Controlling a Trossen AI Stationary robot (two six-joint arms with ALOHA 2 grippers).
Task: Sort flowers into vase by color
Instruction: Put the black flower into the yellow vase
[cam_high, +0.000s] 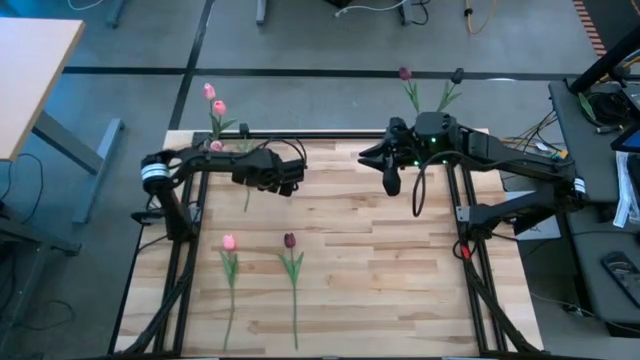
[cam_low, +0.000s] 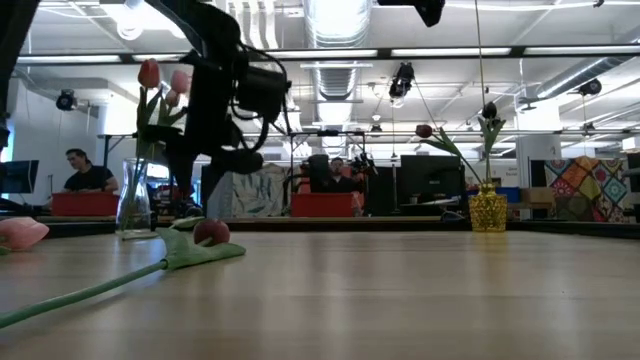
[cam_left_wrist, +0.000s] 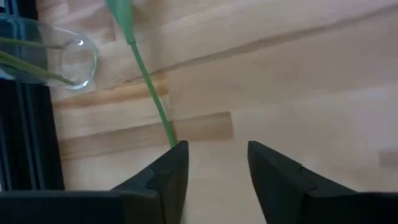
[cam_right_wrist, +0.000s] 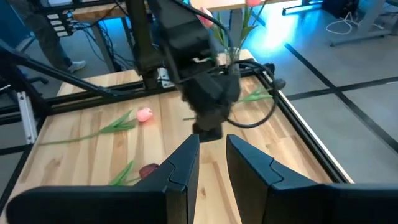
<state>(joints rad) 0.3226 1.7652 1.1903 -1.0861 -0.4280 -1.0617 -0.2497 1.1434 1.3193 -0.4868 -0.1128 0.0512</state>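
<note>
Flowers lie near the tabletop's front edge, so the empty, parted left pincer should straddle the loose stem squarely before closing gently.

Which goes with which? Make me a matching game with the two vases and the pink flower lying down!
Things:
1. clear glass vase
2. yellow vase
3. lying pink tulip

What is true of it:
A. holds a standing maroon tulip
B. lies flat beside a lying maroon tulip
C. holds standing pink tulips

Pairs: 1-C, 2-A, 3-B
</note>
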